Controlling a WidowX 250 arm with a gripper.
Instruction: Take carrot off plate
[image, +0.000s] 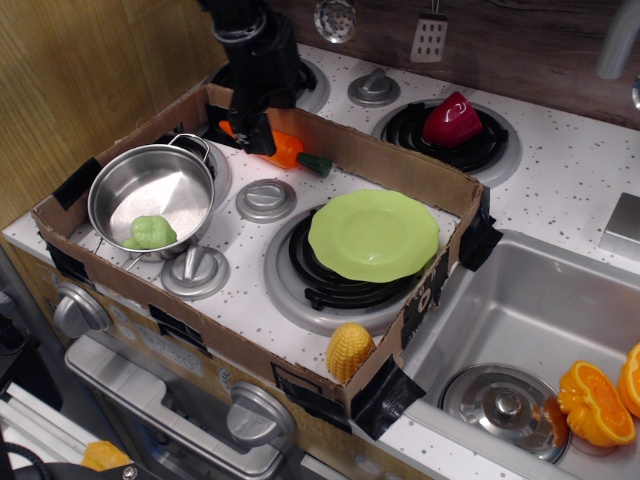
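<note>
Black arm reaches down from top left, gripper (262, 128) at the back wall of the cardboard box (90, 190), fingers pinching the carrot (288, 152). Carrot sits tilted by that wall, green end pointing right, well apart from the plate (373, 236) on the burner.

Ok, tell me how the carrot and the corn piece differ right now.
The carrot is orange with a green stub; the corn is yellow. The carrot sits at the gripper by the cardboard tray's back wall; the corn rests free against the tray's front edge. The carrot looks long and tapered, the corn short and rounded. Both are off the plate.
</note>
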